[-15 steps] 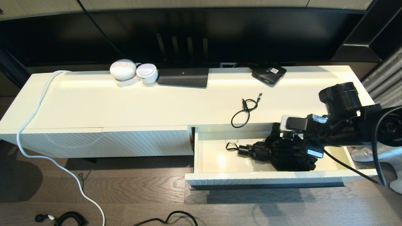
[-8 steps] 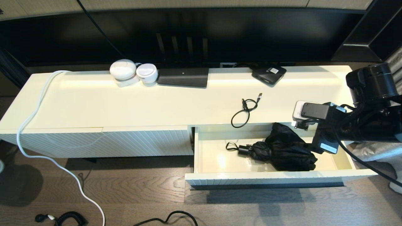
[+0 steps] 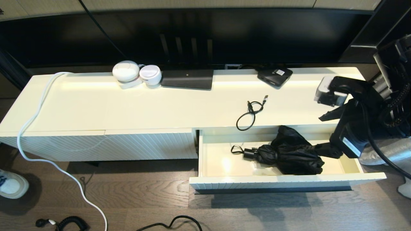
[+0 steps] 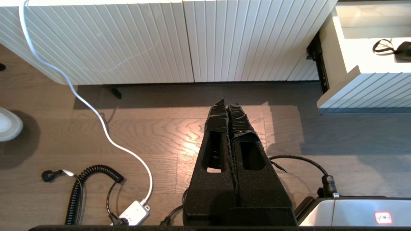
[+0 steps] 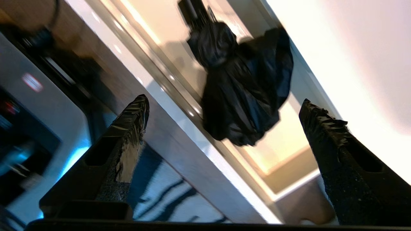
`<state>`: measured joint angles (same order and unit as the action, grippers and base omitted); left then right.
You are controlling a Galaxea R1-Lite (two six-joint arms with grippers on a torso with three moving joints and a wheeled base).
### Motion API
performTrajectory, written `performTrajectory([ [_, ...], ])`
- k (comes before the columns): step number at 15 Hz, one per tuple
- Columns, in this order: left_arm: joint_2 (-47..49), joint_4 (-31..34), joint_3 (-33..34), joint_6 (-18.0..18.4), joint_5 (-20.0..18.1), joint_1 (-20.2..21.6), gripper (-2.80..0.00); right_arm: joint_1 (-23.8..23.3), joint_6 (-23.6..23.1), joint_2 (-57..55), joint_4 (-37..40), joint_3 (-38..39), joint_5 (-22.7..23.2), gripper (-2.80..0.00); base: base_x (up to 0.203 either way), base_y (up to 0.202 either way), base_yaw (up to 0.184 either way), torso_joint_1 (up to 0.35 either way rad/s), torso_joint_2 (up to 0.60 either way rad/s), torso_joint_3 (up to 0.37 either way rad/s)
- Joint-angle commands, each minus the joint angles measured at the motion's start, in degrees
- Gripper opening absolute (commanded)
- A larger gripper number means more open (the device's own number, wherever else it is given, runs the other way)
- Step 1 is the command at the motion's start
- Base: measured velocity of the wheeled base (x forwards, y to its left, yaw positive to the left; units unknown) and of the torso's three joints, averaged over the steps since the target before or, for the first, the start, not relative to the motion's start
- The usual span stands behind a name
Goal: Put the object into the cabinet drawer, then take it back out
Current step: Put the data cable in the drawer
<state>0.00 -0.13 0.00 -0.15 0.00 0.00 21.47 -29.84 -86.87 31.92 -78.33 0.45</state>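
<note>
The right gripper (image 3: 324,133) hangs wide open and empty beside the crumpled black folded umbrella (image 3: 290,154) in the cream, ribbed-front cabinet drawer (image 3: 285,183), so a regrasp may pinch only loose fabric and slip.

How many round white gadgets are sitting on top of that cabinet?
2: the larger white pod and the smaller white pod stand touching, side by side, at the cabinet top's back edge.

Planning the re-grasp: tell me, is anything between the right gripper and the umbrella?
Nothing: in the right wrist view the right gripper is open, umbrella beyond it in the drawer.
</note>
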Motion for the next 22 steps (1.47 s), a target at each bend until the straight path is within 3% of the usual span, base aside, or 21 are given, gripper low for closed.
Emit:
performTrajectory([
  [1, 0.0, 0.0, 0.0, 0.0, 0.0, 0.0, -2.80, 2.4, 8.6, -3.3, 0.7, -3.6, 0.3, 0.00, 0.000, 0.000, 0.000, 0.000, 0.00, 0.000],
  [4, 0.0, 0.0, 0.1, 0.0, 0.0, 0.0, -2.80, 6.2, 21.6, -9.5, 0.7, -8.3, -0.7, 0.00, 0.000, 0.000, 0.000, 0.000, 0.00, 0.000],
  [10, 0.0, 0.0, 0.1, 0.0, 0.0, 0.0, -2.80, 8.5, 35.6, -21.3, -2.8, -17.7, -1.7, 0.00, 0.000, 0.000, 0.000, 0.000, 0.00, 0.000],
  [13, 0.0, 0.0, 0.0, 0.0, 0.1, 0.0, -2.80, 7.5, 36.6, -25.3, -9.9, -19.1, -1.8, 0.00, 0.000, 0.000, 0.000, 0.000, 0.00, 0.000],
  [16, 0.0, 0.0, 0.1, 0.0, 0.0, 0.0, -2.80, 6.2, 36.3, -28.5, -13.0, -17.2, -6.8, 0.00, 0.000, 0.000, 0.000, 0.000, 0.00, 0.000],
  [18, 0.0, 0.0, 0.0, 0.0, 0.0, 0.0, -2.80, 6.0, 36.1, -28.6, -13.6, -16.9, -7.0, 0.00, 0.000, 0.000, 0.000, 0.000, 0.00, 0.000],
  [22, 0.0, 0.0, 0.0, 0.0, 0.0, 0.0, -2.80, 4.3, 32.1, -27.9, -25.4, -10.0, -7.4, 0.00, 0.000, 0.000, 0.000, 0.000, 0.00, 0.000],
])
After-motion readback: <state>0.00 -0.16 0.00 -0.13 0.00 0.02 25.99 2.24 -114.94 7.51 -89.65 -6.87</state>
